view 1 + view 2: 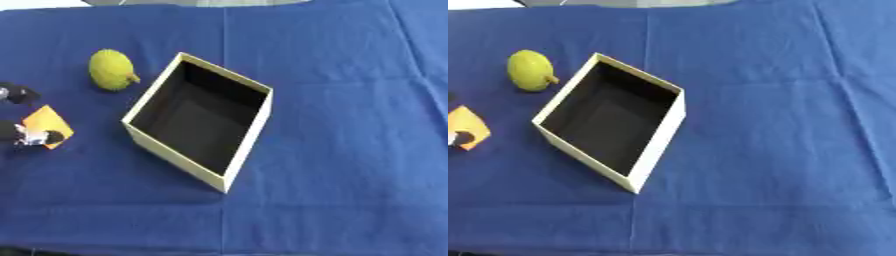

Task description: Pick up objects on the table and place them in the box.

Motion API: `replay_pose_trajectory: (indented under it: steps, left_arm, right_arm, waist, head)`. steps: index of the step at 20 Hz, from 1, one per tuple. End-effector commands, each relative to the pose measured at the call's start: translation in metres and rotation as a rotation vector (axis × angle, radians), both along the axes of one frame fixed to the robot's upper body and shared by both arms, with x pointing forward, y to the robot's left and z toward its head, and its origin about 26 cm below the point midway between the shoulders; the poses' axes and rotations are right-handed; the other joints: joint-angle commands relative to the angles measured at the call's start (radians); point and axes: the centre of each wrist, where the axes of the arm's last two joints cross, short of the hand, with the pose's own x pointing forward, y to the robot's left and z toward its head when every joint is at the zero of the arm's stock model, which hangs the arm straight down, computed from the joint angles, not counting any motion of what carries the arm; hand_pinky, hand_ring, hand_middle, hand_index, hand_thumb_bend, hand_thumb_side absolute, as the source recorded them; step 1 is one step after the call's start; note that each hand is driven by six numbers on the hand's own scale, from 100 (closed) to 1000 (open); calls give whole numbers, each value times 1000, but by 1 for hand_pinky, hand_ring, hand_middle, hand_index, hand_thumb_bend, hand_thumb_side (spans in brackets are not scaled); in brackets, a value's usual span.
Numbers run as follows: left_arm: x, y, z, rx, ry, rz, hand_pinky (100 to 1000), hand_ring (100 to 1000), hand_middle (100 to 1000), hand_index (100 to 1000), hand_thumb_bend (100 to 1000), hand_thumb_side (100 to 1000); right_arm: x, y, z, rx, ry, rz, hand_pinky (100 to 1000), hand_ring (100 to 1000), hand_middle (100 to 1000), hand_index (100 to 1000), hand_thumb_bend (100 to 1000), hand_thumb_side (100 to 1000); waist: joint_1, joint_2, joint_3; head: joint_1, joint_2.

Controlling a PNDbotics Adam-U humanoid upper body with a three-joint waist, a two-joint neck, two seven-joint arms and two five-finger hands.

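- The left hand (pixel 24 131) shows only as dark fingers at the counter's left edge, open at a flat orange piece (pixel 45 125). If pinched by an edge, the piece could slip out on the way over.
- The box (pixel 229 178), open and empty, sits mid-counter; its near wall stands between hand and opening, so a low carry could catch it.
- A yellow-green fruit (pixel 111 69) lies near the box's far-left side and may roll if nudged.
- The right hand is out of sight.

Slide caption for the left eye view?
Left hand at orange piece; green fruit beside box.
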Motion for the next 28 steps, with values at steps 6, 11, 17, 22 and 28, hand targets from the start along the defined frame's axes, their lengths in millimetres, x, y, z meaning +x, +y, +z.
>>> replay_pose_trajectory:
  steps: [6,11,17,22,28]
  left_arm:
    - [2,9,4,49,13,10,953,851,710,882,623,627]
    - [4,8,2,12,-14,24,895,769,602,810,506,647]
    - [2,3,6,4,-59,15,890,766,607,842,565,641]
    - [-1,0,10,55,-68,-14,912,828,722,905,638,652]
    - [-12,-3,25,120,-139,-18,950,883,793,930,720,673]
  right_arm:
    - [-4,0,8,-12,-27,10,828,719,699,764,100,705]
    - [-4,0,6,-9,-23,8,829,718,697,764,100,706]
    - [-4,-1,4,-9,-16,0,829,717,695,763,100,709]
    - [-4,-2,3,-10,-11,-3,829,714,693,761,100,711]
    - [-4,-3,2,-8,-6,-11,829,712,690,760,100,716]
  waist:
    - [-2,-17,1]
    - [-2,-17,0]
    - [-1,-16,0]
    - [0,-15,0]
    - [4,-14,8]
  head:
    - [8,-5]
    - [8,-4]
    - [9,-3]
    - [8,-2]
    - [7,0]
